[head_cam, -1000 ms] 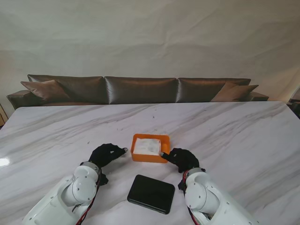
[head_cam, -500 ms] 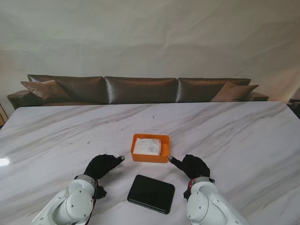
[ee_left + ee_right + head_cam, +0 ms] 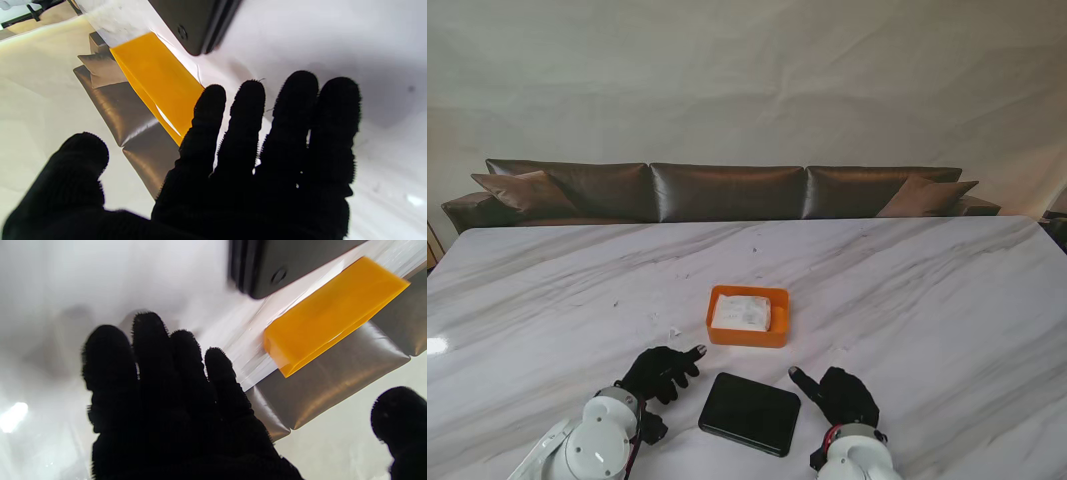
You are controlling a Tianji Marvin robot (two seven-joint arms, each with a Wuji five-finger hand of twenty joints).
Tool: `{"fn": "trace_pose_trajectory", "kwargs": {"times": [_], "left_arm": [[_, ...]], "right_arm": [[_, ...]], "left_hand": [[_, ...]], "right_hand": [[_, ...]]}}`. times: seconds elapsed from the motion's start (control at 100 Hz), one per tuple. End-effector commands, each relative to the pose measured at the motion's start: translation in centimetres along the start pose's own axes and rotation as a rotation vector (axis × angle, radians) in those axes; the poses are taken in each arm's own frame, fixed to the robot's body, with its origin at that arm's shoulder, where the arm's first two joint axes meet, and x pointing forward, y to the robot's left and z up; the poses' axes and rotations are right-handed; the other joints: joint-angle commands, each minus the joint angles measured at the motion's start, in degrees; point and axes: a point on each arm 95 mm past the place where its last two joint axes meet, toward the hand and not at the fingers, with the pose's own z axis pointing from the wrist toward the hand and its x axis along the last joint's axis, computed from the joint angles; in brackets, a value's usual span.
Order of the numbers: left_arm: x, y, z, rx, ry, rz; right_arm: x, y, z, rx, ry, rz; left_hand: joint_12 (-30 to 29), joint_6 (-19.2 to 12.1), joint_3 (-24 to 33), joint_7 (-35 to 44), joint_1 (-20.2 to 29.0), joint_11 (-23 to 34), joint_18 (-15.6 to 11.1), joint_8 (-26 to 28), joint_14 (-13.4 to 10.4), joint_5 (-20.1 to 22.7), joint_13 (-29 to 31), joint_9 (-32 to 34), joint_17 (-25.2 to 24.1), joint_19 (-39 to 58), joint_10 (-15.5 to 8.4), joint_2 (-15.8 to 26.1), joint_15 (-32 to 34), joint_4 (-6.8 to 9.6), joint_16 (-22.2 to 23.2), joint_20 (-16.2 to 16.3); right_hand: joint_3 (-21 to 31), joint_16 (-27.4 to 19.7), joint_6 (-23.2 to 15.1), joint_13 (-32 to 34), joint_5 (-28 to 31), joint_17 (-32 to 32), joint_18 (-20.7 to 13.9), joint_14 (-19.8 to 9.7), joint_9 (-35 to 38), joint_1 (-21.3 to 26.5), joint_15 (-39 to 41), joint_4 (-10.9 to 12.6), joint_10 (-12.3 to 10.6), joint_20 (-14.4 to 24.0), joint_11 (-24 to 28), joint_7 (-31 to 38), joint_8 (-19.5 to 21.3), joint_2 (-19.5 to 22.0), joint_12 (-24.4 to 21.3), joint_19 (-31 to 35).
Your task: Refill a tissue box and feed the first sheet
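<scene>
The open orange plastic box point(image 3: 748, 317) holds a white tissue pack point(image 3: 742, 311), hidden but for a white sliver in the left wrist view; left robot hand point(image 3: 661, 372) and right robot hand point(image 3: 837, 393) are spread, empty.

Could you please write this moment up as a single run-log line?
left hand: open, holds nothing | right hand: open, holds nothing | orange tray: tissue pack inside | black lid: on table, between hands, untouched

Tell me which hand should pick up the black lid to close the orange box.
Either, by a hair the left. The black lid lies between the open hands, nearer to me than the orange box. The left hand has fingers pointing at the lid's left edge; the right hand sits equally close.
</scene>
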Motion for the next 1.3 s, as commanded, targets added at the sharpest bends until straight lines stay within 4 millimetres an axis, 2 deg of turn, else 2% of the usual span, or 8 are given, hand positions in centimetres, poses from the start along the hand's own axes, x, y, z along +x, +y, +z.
{"fn": "trace_pose_trajectory", "kwargs": {"times": [0.0,0.3,0.33,0.44,0.69,0.88,1.03,1.29], "left_arm": [[0.1,0.5,-0.2,-0.030,0.007,-0.025],[-1.1,1.2,0.0,-0.097,0.024,-0.151],[-1.2,1.3,-0.1,-0.103,0.016,-0.157],[-1.4,1.4,-0.4,-0.117,-0.031,-0.177],[-1.4,1.8,-0.6,-0.050,-0.089,-0.255],[-1.0,2.2,-0.5,-0.025,-0.098,-0.301],[-0.4,2.6,-0.3,-0.015,-0.100,-0.339],[0.4,3.0,-0.1,-0.014,-0.097,-0.353]], "right_arm": [[0.6,-1.1,-1.2,0.053,0.003,0.011],[2.4,-2.6,-1.9,0.126,0.033,0.035],[2.6,-2.7,-1.8,0.132,0.035,0.039],[3.3,-3.1,-1.5,0.149,0.043,0.049],[4.3,-3.4,-0.7,0.166,0.054,0.070],[4.6,-3.1,-0.3,0.162,0.060,0.111],[5.0,-3.0,0.3,0.153,0.051,0.154],[6.0,-2.8,1.9,0.151,0.046,0.194]], "left_hand": [[-0.7,1.4,0.4,-0.7,-0.9,-0.7,0.2,-1.7,4.6,1.0,0.8,1.6,2.2,27.0,1.2,0.7,0.9,-1.28,-1.3,-1.5],[-1.1,2.0,0.7,-2.8,-0.6,-2.4,0.4,-2.4,4.8,-1.2,-3.5,-2.0,-1.5,24.4,1.6,0.8,-0.8,-1.29,-3.1,-2.3],[-1.2,2.3,0.6,-3.0,-0.7,-2.8,0.4,-2.5,4.8,-1.4,-3.7,-2.4,-1.6,24.2,3.2,0.8,-0.9,-1.32,-3.2,-2.3],[-1.4,3.3,0.6,-3.9,-0.3,-3.6,0.9,-2.8,5.7,-1.8,-4.6,-3.3,-1.8,23.0,3.9,0.8,-1.6,-1.31,-3.6,-2.5],[-2.5,4.9,1.6,-6.4,0.8,-6.8,2.5,-3.7,8.0,-2.9,-7.8,-7.1,-0.2,20.4,7.9,-0.1,-2.4,-1.75,-3.6,-3.7],[-2.9,4.2,2.4,-7.5,1.0,-8.3,2.9,-4.0,8.5,-4.6,-9.4,-11.8,0.1,19.6,9.8,-0.2,-2.6,-1.85,-3.4,-4.3],[-2.7,4.9,3.0,-7.5,0.9,-7.9,3.5,-3.9,8.9,-4.5,-9.2,-11.7,0.6,19.6,10.3,-0.1,-2.2,-1.91,-3.1,-4.6],[-2.8,4.8,3.6,-7.7,0.5,-8.0,3.9,-3.9,9.1,-4.7,-9.8,-11.7,0.6,19.7,8.9,0.4,-2.2,-1.89,-2.9,-4.8]], "right_hand": [[-1.3,-0.7,2.6,0.1,1.2,2.1,0.9,3.5,0.0,0.2,1.0,-0.5,2.3,-0.9,1.4,0.5,-0.6,-1.7,-0.6,-0.1],[-2.5,-0.8,2.7,-0.2,1.2,1.8,0.9,3.7,-0.1,2.3,1.1,-0.5,2.5,-2.2,1.3,0.5,-0.7,-1.5,-0.6,-0.2],[-2.7,-0.8,2.6,-0.2,1.2,1.8,0.9,3.7,-0.1,2.4,1.1,-0.5,2.4,-2.3,1.3,0.6,-0.7,-1.4,-0.6,-0.1],[-3.0,-0.8,2.6,-0.1,1.2,1.8,0.9,3.7,0.0,2.9,1.2,-0.5,2.4,-2.6,1.3,0.7,-0.7,-1.3,-0.6,0.0],[-3.6,-0.7,2.5,0.0,1.4,2.0,0.9,3.8,0.2,3.5,1.4,-0.3,2.4,-3.1,1.4,0.8,-0.7,-1.1,-0.6,0.3],[-3.6,-0.2,3.9,1.5,1.7,4.8,1.1,4.8,-0.2,5.1,3.1,-0.2,4.6,-3.5,1.4,0.6,-0.9,-2.4,-0.6,1.2],[-3.7,-0.1,4.6,2.0,1.9,6.0,1.4,5.2,-0.8,6.4,3.9,-0.2,5.8,-4.4,1.4,0.3,-1.1,-3.0,-0.6,1.3],[-4.4,-0.3,4.3,1.8,2.0,5.9,1.4,4.9,-0.8,7.8,3.9,-0.1,5.4,-5.4,1.6,0.3,-1.2,-2.7,-0.5,1.4]]}}
